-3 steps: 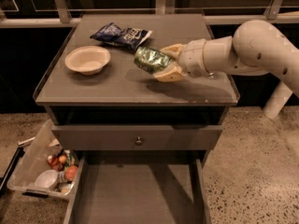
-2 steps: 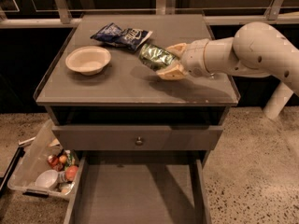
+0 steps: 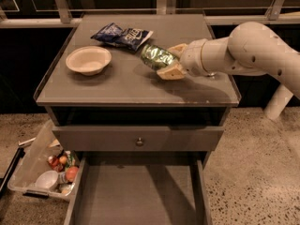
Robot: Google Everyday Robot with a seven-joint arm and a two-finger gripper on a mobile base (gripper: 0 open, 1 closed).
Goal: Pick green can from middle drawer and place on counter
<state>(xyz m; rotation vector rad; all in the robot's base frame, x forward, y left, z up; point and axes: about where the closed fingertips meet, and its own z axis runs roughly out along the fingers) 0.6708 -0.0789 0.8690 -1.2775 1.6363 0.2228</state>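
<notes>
The tool (image 3: 170,60) hangs over the tabletop (image 3: 117,86), and its fingers (image 3: 171,72) cover the end of the green can (image 3: 156,57) nearest it. Below the tool, the middle drawer (image 3: 138,196) runs off the bottom edge. The arm (image 3: 262,50) behind the tool leaves at the right.

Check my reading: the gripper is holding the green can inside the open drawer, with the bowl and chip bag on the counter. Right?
Wrong on one point. The camera view shows the gripper holding the green can tilted over the counter, right of the bowl, not inside the open drawer. The bowl and chip bag are on the counter.
</notes>
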